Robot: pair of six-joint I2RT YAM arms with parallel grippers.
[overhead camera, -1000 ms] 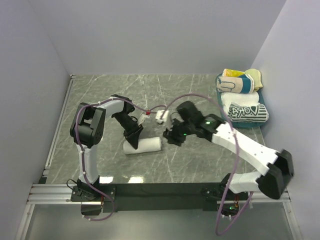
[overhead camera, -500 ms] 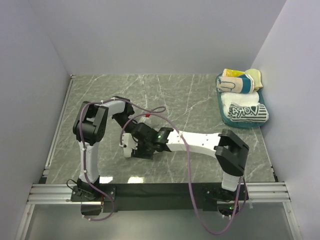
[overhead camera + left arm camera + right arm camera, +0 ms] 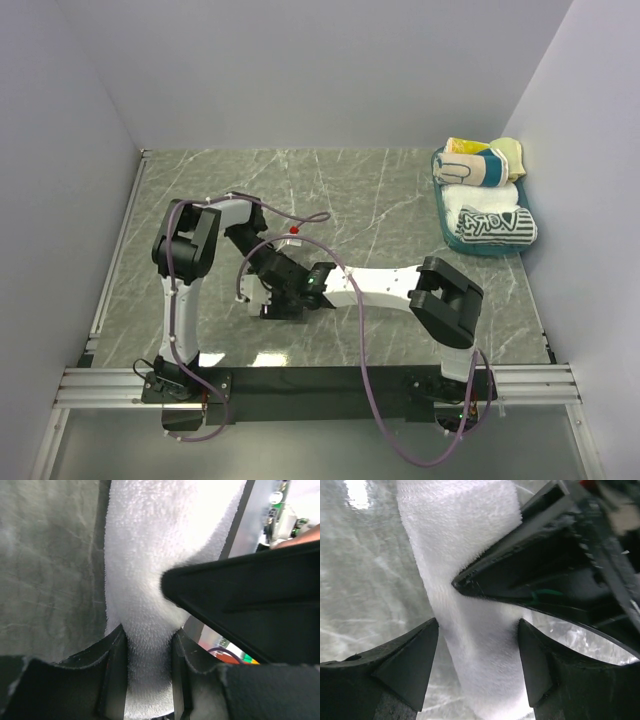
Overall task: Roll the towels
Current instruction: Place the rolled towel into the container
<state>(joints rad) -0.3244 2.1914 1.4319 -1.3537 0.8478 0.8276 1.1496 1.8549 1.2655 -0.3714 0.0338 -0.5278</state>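
Pinching 1 rolled white towel between its fingers, left pincer squeezes the roll on the desk; right pincer spread, roll between its 2 fingers, just beside left pincer.

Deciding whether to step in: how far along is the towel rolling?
Done: striped towel and printed towel lie rolled in the tray. In hand: the white towel, rolled, pinched by the left tool, right tool open astride it. Left: moving it to the tray, probably.
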